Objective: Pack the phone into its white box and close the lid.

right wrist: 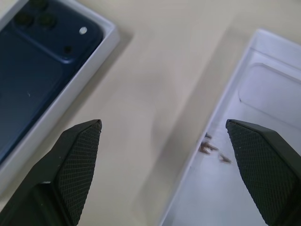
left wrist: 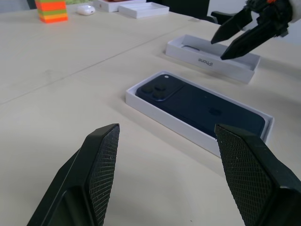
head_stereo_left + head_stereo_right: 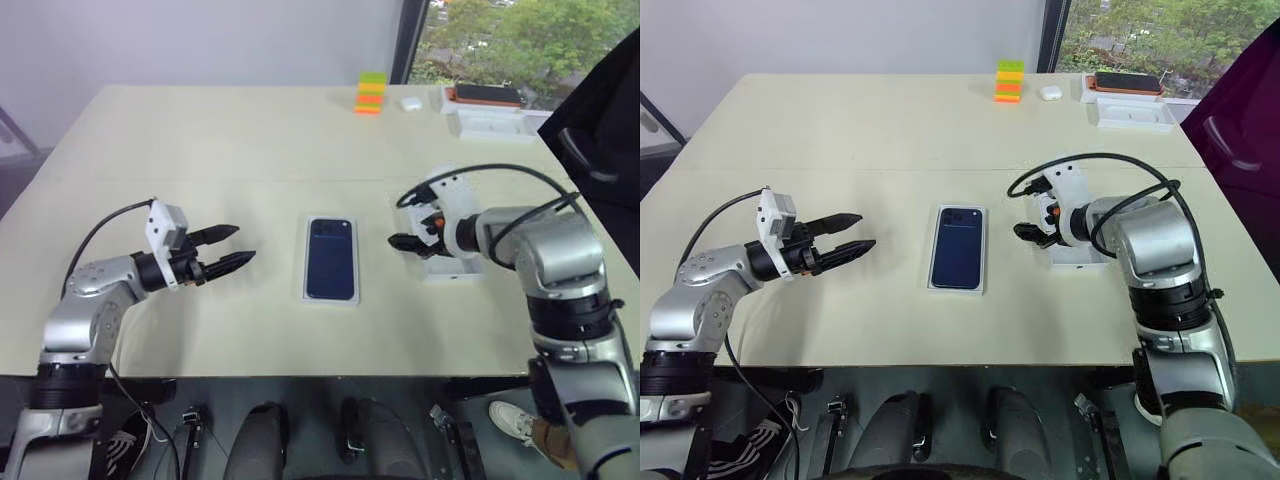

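The dark blue phone (image 3: 331, 258) lies camera side up inside the shallow white box (image 2: 160, 115) at the middle of the table. To its right the lid (image 3: 452, 268) rests with its plain white inner face up (image 1: 263, 155). My right gripper (image 3: 400, 238) hangs open over the lid's edge nearest the box, pointing down and holding nothing. Left of the box, my left gripper (image 3: 243, 244) is open and level, aimed at the box from a short distance away.
At the back of the table stand a stack of coloured blocks (image 3: 370, 93), a small white earbud case (image 3: 411, 102), an orange-edged device (image 3: 487, 95) on another white box, and a white tray (image 3: 495, 123). A dark chair (image 3: 600, 130) is at the right.
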Available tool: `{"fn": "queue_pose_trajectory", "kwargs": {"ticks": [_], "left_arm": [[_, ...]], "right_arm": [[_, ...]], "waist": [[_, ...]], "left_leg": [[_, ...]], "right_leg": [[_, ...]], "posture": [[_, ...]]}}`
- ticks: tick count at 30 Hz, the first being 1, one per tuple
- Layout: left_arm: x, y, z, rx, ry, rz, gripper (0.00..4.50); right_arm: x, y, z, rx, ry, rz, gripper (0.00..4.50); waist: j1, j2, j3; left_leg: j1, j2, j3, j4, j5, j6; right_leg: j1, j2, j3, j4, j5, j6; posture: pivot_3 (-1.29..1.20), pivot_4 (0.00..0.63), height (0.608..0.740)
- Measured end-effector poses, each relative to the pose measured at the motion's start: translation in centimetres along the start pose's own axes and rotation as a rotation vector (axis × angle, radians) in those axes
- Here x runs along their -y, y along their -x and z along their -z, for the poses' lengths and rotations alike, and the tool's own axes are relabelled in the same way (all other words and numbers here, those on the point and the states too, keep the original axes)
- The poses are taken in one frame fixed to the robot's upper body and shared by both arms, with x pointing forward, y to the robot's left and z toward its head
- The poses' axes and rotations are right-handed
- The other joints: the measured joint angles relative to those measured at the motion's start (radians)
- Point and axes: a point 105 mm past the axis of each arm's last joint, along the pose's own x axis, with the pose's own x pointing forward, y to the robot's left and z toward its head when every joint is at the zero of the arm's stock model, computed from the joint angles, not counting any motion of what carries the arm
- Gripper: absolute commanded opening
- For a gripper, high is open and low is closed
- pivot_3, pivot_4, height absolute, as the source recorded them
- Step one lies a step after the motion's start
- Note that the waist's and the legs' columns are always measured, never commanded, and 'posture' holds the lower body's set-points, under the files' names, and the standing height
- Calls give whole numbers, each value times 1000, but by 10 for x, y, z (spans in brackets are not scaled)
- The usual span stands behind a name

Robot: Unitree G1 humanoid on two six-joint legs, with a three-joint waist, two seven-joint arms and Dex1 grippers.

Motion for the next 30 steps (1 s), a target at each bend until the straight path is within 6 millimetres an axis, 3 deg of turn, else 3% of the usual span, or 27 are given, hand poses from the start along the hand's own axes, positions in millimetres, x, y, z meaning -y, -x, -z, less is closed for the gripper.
{"fn": "queue_pose_trajectory", "kwargs": {"ticks": [10, 16, 30], "left_arm": [[0, -12, 3, 46, 87, -47, 3424], [5, -10, -3, 70, 65, -37, 3424], [11, -6, -7, 88, 51, -15, 3424]], "right_arm": [[14, -15, 17, -127, -130, 99, 4433], [21, -15, 7, -143, -110, 177, 4433], [18, -31, 20, -239, -177, 154, 4433]], "waist": [[-2, 0, 0], [-8, 0, 0], [-6, 0, 0]], "left_leg": [[0, 0, 0, 0, 0, 0], [0, 0, 0, 0, 0, 0], [0, 0, 0, 0, 0, 0]], "right_leg": [[0, 0, 0, 0, 0, 0], [0, 0, 0, 0, 0, 0], [0, 0, 0, 0, 0, 0]], "posture": [[0, 150, 740], [0, 150, 740], [0, 150, 740]]}}
